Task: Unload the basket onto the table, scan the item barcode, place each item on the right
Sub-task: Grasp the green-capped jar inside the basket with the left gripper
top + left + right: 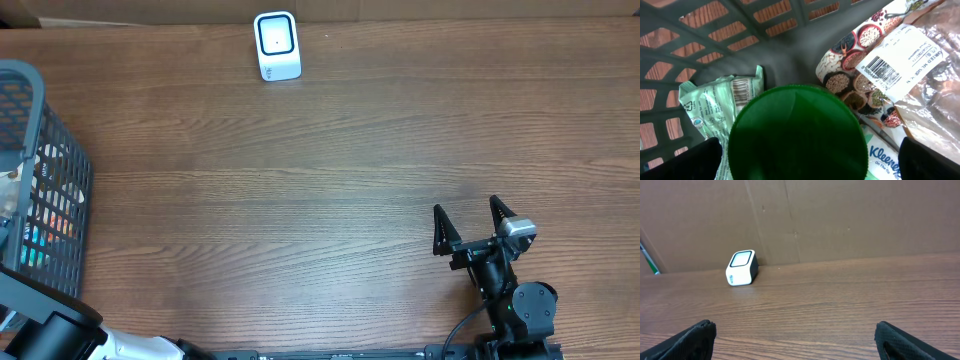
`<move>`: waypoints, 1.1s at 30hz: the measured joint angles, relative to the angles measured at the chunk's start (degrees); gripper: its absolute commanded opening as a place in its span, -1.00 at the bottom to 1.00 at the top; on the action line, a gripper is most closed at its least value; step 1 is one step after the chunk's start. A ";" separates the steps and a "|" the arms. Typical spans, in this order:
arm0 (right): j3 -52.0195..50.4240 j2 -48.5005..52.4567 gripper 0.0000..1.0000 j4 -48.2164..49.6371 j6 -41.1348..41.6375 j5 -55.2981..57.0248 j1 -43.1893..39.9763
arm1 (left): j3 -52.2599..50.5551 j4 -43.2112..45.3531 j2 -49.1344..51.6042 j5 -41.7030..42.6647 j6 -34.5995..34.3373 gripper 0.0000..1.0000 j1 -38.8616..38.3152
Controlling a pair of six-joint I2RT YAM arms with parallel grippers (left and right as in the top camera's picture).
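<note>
My left gripper [807, 167] is down inside the grey basket [62, 185] and stands open. Its dark fingertips [700, 159] flank a round green lid [796, 135] with a gap on each side. Other items lie around the lid: a pale green packet [715, 102] with a barcode, a bean-patterned bag [850, 60] with a white barcode label [890, 60], and a Kleenex pack [883, 159]. The white scanner [276, 46] stands at the table's far edge, also in the right wrist view as the scanner [742, 267]. My right gripper [468, 224] hangs open and empty over the table.
The basket's slotted walls [730, 20] close in around my left gripper. A cardboard wall [840, 215] stands behind the scanner. Bare wooden table [330, 190] lies between basket, scanner and right arm.
</note>
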 measured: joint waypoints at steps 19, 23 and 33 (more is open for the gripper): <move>0.00 0.00 1.00 0.00 0.04 0.00 0.00 | -3.13 5.75 0.02 -0.02 2.86 0.61 0.00; 0.00 0.00 0.99 0.04 0.00 0.00 0.00 | -3.13 5.73 0.00 -0.09 2.97 0.38 0.00; 0.00 0.00 1.00 0.00 0.02 0.00 0.00 | -3.10 5.64 0.00 -0.44 3.10 -0.36 0.04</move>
